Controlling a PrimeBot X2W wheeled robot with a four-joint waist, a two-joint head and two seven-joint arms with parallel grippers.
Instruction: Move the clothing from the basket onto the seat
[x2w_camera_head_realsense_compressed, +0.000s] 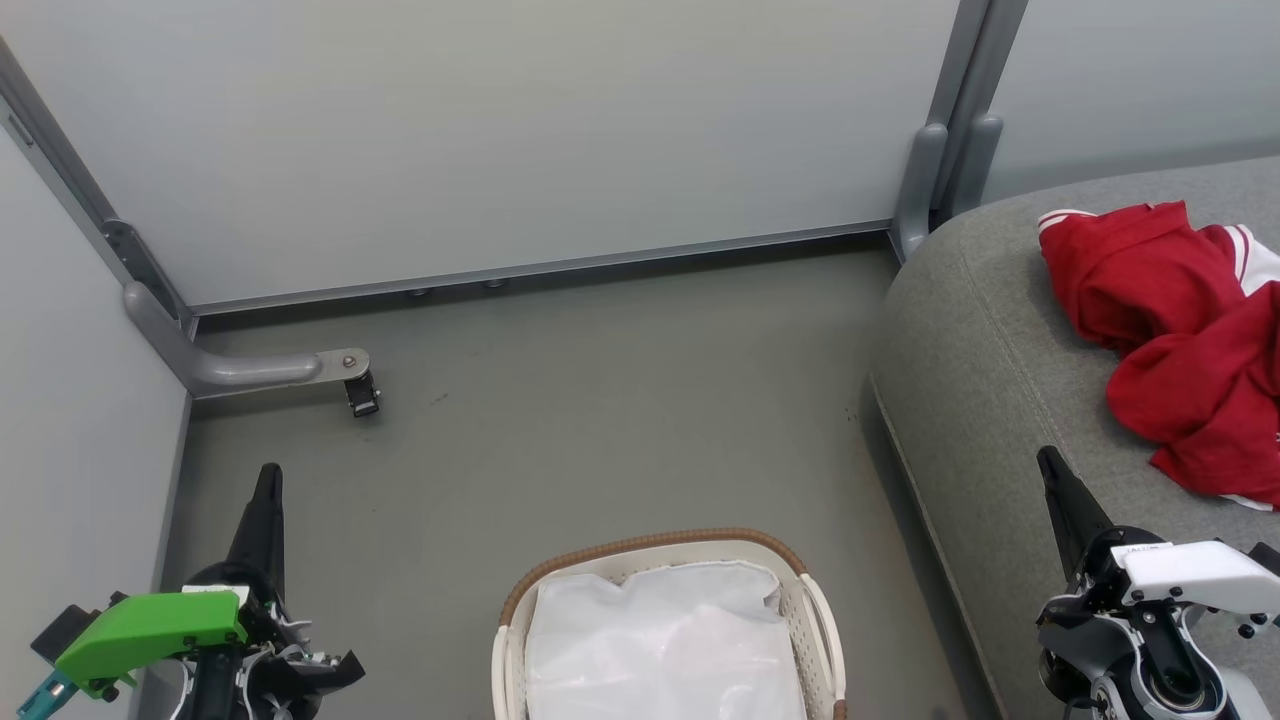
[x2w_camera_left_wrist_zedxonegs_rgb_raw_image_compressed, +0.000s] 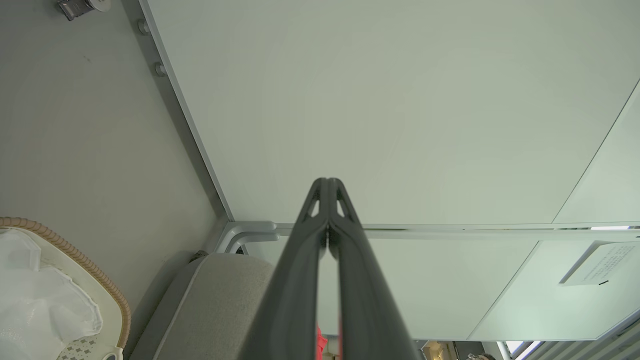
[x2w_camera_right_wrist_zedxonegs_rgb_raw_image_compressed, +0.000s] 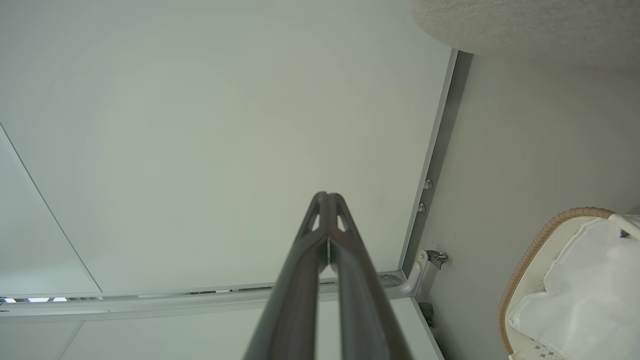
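seemed finished; called only for a check under the white liner (x2w_camera_head_realsense_compressed: 660, 640) for hidden red. found the left gripper (x2w_camera_head_realsense_compressed: 268, 478) left of the basket (x2w_camera_head_realsense_compressed: 650, 543) and the right gripper (x2w_camera_head_realsense_compressed: 1048, 462) right of it, fingers pressed together, empty. saw just that liner inside. found the clothing (x2w_camera_head_realsense_compressed: 1170, 340) heaped on the seat (x2w_camera_head_realsense_compressed: 1000, 380), right of the basket.

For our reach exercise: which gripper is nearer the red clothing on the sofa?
Right. The right gripper is by the sofa, close to the clothing; the left gripper is across the floor, past the basket.
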